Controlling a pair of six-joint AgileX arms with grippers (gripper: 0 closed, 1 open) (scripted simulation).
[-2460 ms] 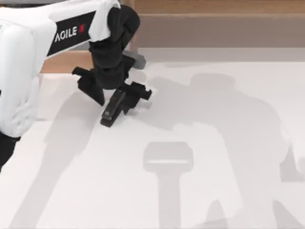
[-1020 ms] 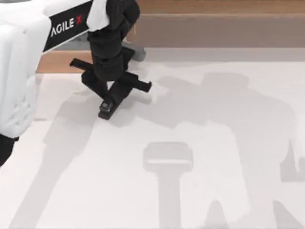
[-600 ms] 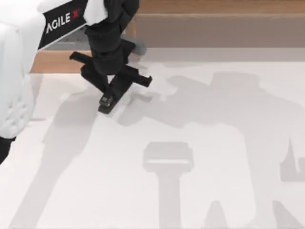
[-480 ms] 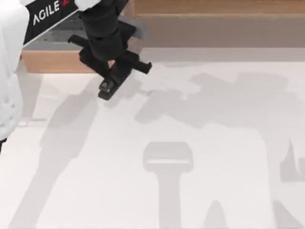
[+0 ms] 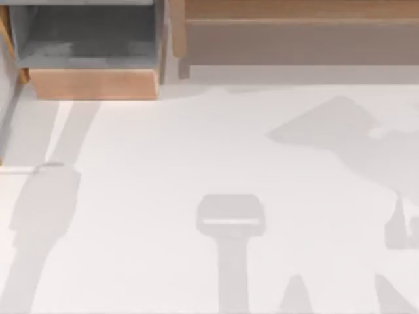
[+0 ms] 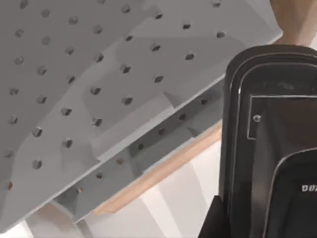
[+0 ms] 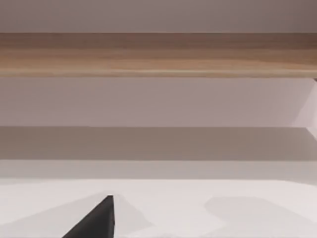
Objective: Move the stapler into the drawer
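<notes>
**Stapler close to my left wrist camera, drawer open behind it**

Top view: the drawer stands at the far left of the white surface. It is pulled open, with its light wooden front toward me and its grey floor bare. A wide wooden shelf unit runs along the back to the right of it. Soft shadows lie across the surface.

Left wrist view: the black stapler sits right up against the camera. Behind it are the drawer's grey, hole-dotted inner panels and its pale wooden edge. A dark corner of my left gripper shows beside the stapler. I cannot tell how that gripper is set, or whether the stapler touches the drawer.

Right wrist view: one black tip of my right gripper hangs over the surface, facing the shelf unit. I cannot tell its setting either.
</notes>
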